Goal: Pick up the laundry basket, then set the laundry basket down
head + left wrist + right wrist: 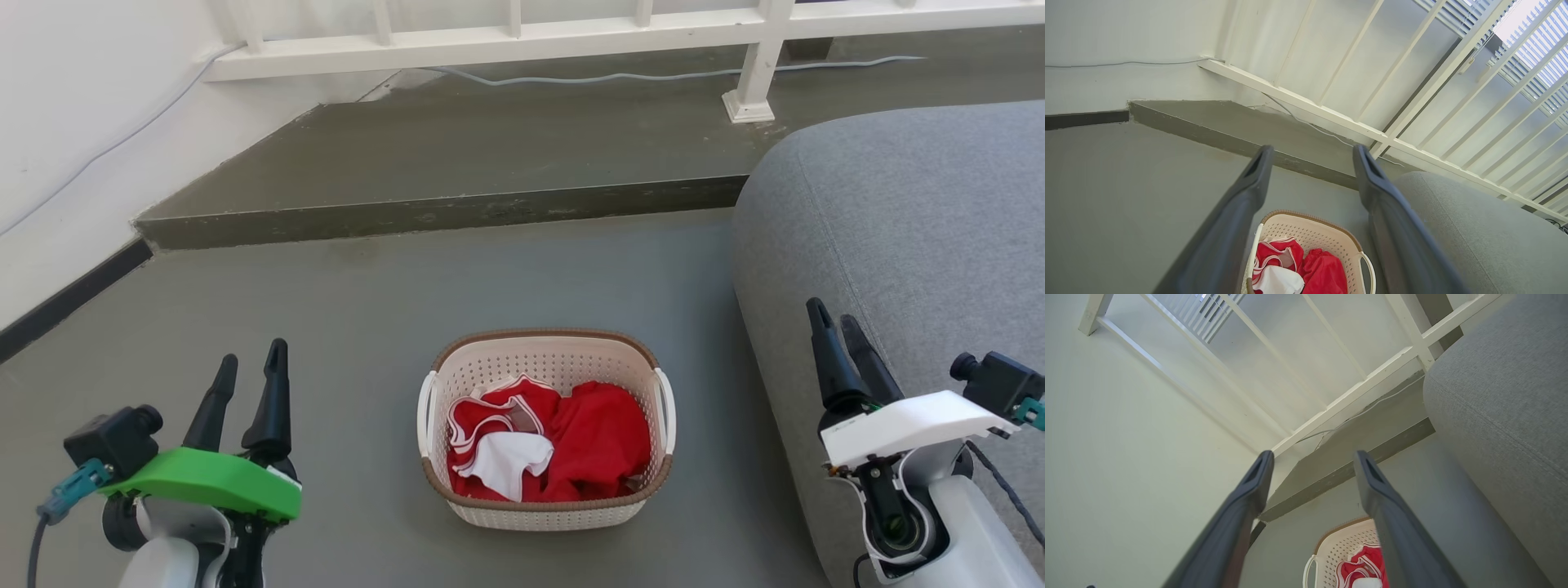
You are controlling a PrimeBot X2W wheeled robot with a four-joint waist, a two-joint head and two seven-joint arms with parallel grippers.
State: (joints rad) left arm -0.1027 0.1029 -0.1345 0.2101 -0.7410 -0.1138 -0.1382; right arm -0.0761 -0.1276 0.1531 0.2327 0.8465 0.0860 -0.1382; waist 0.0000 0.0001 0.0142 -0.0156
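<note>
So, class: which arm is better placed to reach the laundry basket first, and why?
Probably left: the left gripper is open, with bare floor between it and the laundry basket. The right gripper, also open, hangs close beside the grey sofa.

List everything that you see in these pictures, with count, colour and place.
laundry basket: one, cream with brown rim, on the floor, centre
clothes: one heap, red and white, inside the laundry basket
sofa: one, grey, right of the laundry basket
step: one, grey, behind the laundry basket
railing: one, white, on the step
cable: one, pale, lying on the step
left gripper: one, dark fingers, green cover, lower left, open
right gripper: one, dark fingers, white cover, lower right, open
</note>
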